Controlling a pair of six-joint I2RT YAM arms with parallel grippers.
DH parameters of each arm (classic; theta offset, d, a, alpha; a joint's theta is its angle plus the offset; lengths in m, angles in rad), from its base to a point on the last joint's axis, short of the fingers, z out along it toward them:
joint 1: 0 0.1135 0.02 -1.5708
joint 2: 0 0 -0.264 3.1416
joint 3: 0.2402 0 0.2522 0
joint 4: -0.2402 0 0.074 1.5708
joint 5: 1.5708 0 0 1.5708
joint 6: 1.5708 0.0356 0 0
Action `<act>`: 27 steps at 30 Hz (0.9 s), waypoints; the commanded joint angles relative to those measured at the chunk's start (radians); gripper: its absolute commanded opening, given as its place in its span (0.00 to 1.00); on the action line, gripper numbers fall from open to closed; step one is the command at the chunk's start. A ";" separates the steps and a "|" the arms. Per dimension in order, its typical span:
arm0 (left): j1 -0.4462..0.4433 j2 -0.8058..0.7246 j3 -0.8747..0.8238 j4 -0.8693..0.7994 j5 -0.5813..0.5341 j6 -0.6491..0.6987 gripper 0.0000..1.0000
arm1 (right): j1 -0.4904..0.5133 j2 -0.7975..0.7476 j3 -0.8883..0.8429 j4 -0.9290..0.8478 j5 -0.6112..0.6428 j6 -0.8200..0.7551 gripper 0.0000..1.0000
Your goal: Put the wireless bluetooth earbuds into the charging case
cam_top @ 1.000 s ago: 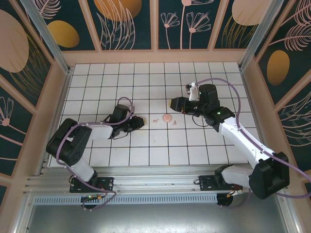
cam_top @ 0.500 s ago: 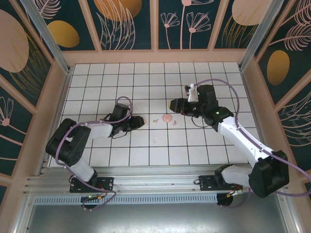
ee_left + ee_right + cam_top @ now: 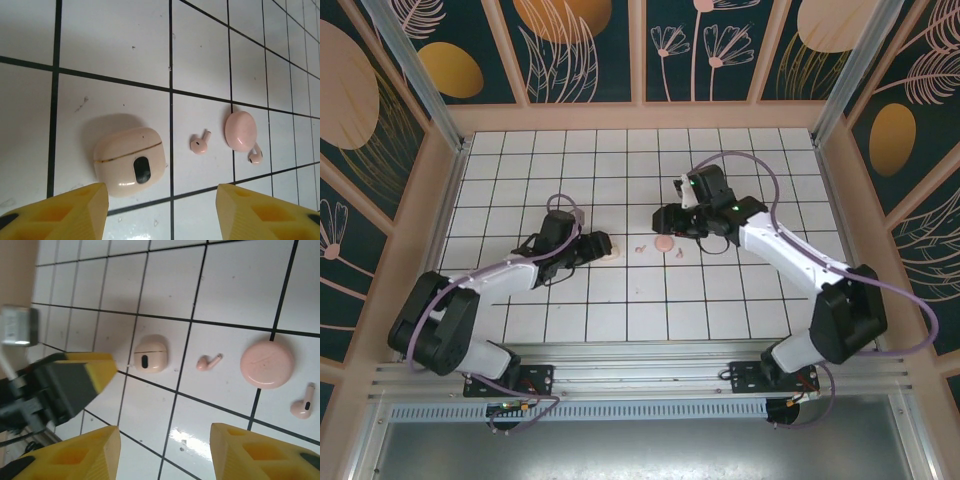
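The charging case [image 3: 131, 161], a beige rounded box with a dark oval spot, lies closed on the white tiles. My left gripper [image 3: 165, 215] is open just behind it, and nothing sits between its yellow fingers [image 3: 75, 210]. One earbud [image 3: 200, 143] lies to the case's right. The other earbud [image 3: 255, 156] lies near a round pink disc [image 3: 240, 130]. From above, the case [image 3: 613, 250] is just off the left gripper [image 3: 598, 246]. My right gripper [image 3: 662, 219] hovers open beyond the disc [image 3: 663, 242]. In its own view the right gripper [image 3: 165, 450] looks down on the case [image 3: 150, 354] and both earbuds [image 3: 207, 361].
The floor is white tile with black grout, ringed by a wooden frame [image 3: 455, 170] and patterned walls. The left gripper's yellow finger [image 3: 97, 371] enters the right wrist view from the left, close to the case.
The left gripper has opened and drawn back slightly, leaving the case lying free on the tile. The right arm has swung left, bringing its gripper closer above the disc.
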 commanded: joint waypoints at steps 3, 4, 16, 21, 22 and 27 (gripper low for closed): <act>0.007 -0.097 -0.070 -0.029 -0.036 -0.040 0.60 | 0.019 0.130 0.117 -0.151 0.091 -0.077 0.52; 0.006 -0.112 -0.082 -0.026 -0.038 -0.046 0.60 | 0.022 0.158 0.139 -0.168 0.100 -0.086 0.52; 0.006 -0.215 -0.177 -0.016 -0.087 -0.068 0.62 | 0.048 0.451 0.358 -0.355 0.251 -0.158 0.60; 0.006 -0.207 -0.175 -0.017 -0.084 -0.070 0.62 | 0.048 0.532 0.409 -0.405 0.309 -0.173 0.62; 0.006 -0.204 -0.175 -0.017 -0.084 -0.070 0.62 | 0.047 0.543 0.414 -0.406 0.315 -0.175 0.63; 0.006 -0.202 -0.178 -0.013 -0.084 -0.075 0.62 | 0.048 0.592 0.437 -0.401 0.314 -0.197 0.64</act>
